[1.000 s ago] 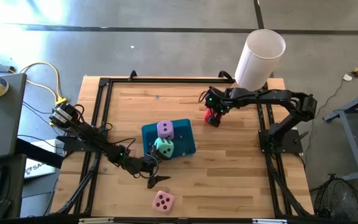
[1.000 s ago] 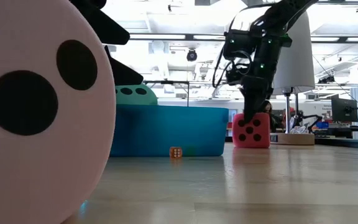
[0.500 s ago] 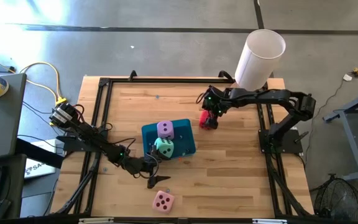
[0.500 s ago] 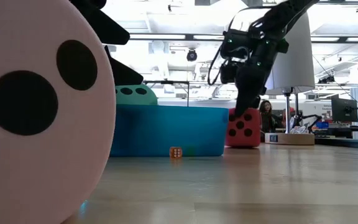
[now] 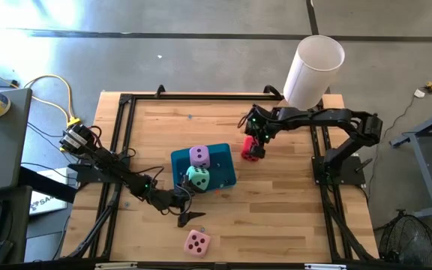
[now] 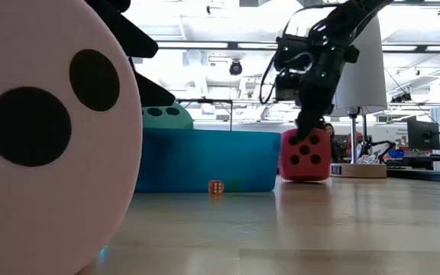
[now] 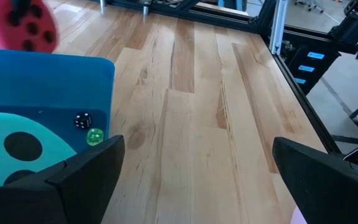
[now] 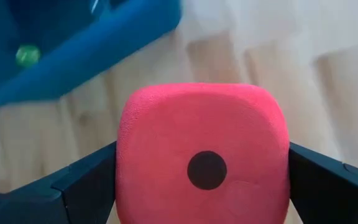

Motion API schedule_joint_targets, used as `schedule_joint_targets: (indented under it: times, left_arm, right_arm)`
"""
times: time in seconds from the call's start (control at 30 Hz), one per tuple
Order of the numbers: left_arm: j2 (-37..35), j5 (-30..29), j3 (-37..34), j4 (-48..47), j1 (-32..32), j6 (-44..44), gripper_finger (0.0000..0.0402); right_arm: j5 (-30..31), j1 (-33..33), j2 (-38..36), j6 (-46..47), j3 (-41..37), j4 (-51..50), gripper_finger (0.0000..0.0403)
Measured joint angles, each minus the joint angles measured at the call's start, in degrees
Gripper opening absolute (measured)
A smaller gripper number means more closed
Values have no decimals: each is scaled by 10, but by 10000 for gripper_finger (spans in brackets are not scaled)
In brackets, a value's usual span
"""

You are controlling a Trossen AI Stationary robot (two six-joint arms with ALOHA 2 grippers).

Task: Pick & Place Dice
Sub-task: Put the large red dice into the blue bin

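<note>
I see my right gripper [image 5: 254,148] clamped wide on the red die [image 5: 253,149], lifted off the table [image 5: 291,195].

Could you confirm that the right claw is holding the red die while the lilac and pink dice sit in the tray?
Not quite: the tray holds the lilac die and the mint die; the pink die lies on the table, as the high view shows. The right claw does hold the red die.
</note>
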Motion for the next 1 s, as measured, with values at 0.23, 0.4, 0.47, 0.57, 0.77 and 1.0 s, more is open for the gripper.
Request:
schedule_joint_targets:
  times: [0.23,0.4,0.47,0.57,0.77,1.0]
  left_arm:
    - [0,0,0,0,0,-2,400]
    - [0,0,0,0,0,-4,400]
    - [0,0,0,0,0,-4,400]
    - [0,0,0,0,0,-5,400]
    - [0,0,0,0,0,-6,400]
    - [0,0,0,1,-1,-6,400]
  right_arm:
    - [5,9,-55,1,1,-19,382]
    - [7,44,-94,5,2,6,382]
    - [11,64,-108,9,2,23,382]
    - [23,101,-128,4,2,55,382]
    - [90,170,-140,-8,3,161,382]
    - [132,215,-98,4,4,232,382]
